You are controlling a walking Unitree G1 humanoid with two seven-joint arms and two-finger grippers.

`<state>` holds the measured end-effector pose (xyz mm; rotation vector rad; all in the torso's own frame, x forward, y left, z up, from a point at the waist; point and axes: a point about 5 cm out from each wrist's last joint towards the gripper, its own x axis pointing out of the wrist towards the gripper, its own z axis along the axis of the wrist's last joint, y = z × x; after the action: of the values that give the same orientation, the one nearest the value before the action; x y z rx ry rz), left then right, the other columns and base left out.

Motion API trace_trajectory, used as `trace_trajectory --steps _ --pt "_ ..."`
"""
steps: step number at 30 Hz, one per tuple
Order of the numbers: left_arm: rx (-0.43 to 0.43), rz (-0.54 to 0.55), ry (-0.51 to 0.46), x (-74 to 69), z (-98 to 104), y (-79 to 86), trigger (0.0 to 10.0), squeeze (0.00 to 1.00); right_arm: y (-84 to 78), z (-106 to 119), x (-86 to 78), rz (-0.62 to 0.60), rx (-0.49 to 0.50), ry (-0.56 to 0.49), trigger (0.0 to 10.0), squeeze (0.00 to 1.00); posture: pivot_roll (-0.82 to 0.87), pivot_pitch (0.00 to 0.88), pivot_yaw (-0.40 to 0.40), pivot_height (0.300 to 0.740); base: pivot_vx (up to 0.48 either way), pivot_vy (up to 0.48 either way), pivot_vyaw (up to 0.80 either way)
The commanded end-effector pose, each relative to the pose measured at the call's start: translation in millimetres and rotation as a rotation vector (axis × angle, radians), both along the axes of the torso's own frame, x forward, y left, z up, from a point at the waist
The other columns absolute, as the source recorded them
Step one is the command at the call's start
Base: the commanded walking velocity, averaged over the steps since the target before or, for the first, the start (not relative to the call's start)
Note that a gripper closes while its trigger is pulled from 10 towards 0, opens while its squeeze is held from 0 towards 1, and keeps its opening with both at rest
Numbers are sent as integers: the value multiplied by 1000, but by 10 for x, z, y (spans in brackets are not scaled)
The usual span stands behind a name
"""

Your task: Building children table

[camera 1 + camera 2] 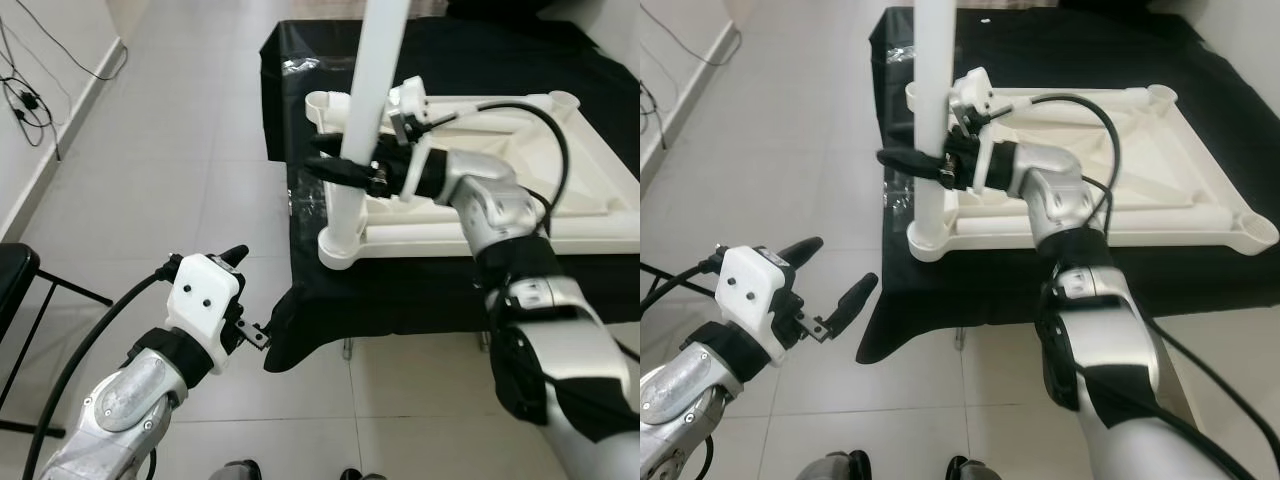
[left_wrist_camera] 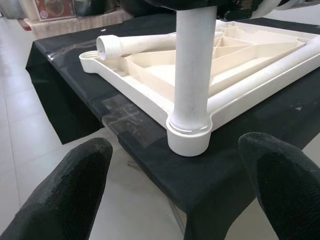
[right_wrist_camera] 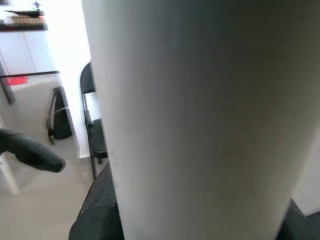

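We judged the step in hand to be seating the tall white plastic cylindrical leg [image 1: 368, 110] in the corner socket [image 1: 341, 247] of the upturned cream plastic tabletop [image 1: 560, 170]. To do it well, we would have kept the leg plumb over the socket and turned it about its own axis without leaning, so any thread engaged squarely.

Our right gripper [image 1: 340, 168] was clenched round the leg at mid-height, its black fingers wrapping the tube. Our left gripper [image 1: 830, 280] hung released, fingers spread, off the worktop's [image 1: 400, 290] corner at seven o'clock from the socket, free to steady the base.

The tabletop lay underside up on the black-draped worktop, ribbed inside a raised rim, with round sockets at its corners. A second white leg [image 2: 145, 42] with a threaded end lay across it at twelve o'clock from the standing one.
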<state>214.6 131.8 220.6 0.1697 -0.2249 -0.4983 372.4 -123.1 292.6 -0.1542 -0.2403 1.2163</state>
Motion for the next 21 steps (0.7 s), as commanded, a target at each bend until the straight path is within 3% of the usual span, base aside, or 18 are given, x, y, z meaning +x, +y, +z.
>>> trace_trajectory --steps 1,2,3,4,5,6,8,9,10,14,15,16,17,18,19,20,21 --pt "5 -6 4 3 -18 -1 10000 0 -5 -558 -26 -264 48 190 0 0 188 222 -79 740 0 0 0" --pt "5 -6 4 3 -18 -1 10000 0 -5 -558 -26 -264 48 190 0 0 188 222 -79 740 0 0 0" --pt "6 -5 4 10 -18 7 10000 0 6 -696 -47 -399 79 235 0 0 188 222 -79 740 0 0 0" --pt "8 -7 3 22 -15 15 10000 0 -6 -971 -129 -740 68 294 0 0 177 212 -71 740 0 0 0" --pt "8 -7 3 22 -15 15 10000 0 -6 -971 -129 -740 68 294 0 0 177 212 -71 740 0 0 0" --pt "11 -12 -2 40 -4 11 10000 0 120 -1222 -379 -827 38 342 0 0 180 205 -59 740 0 0 0" --pt "11 -12 -2 40 -4 11 10000 0 120 -1222 -379 -827 38 342 0 0 180 205 -59 740 0 0 0" --pt "7 -18 -6 56 4 6 10000 0 178 -1318 -504 -913 20 338 0 0 173 187 -54 740 0 0 0" --pt "7 -18 -6 56 4 6 10000 0 178 -1318 -504 -913 20 338 0 0 173 187 -54 740 0 0 0" --pt "4 -24 -16 95 17 -12 10000 0 310 -1142 -342 -906 24 253 0 0 183 160 -50 740 0 0 0" --pt "8 -15 -25 109 31 7 10000 0 378 -965 -168 -875 42 206 0 0 193 152 -58 740 0 0 0" --pt "8 -15 -25 109 31 7 10000 0 378 -965 -168 -875 42 206 0 0 193 152 -58 740 0 0 0" --pt "11 -9 -27 107 33 23 10000 0 410 -932 -136 -850 42 194 2745 0 195 151 -55 740 0 0 0" --pt "11 -9 -27 107 33 23 10000 0 410 -932 -136 -850 42 194 2745 0 195 151 -55 740 0 0 0" --pt "12 -6 -28 104 34 33 10000 0 429 -912 -129 -836 40 186 9333 0 195 151 -56 740 0 0 0" --pt "14 -5 -28 101 33 39 10000 0 468 -876 -158 -821 65 183 10000 0 196 153 -54 740 0 0 0" --pt "14 -5 -28 101 33 39 10000 0 468 -876 -158 -821 65 183 10000 0 196 153 -54 740 0 0 0"
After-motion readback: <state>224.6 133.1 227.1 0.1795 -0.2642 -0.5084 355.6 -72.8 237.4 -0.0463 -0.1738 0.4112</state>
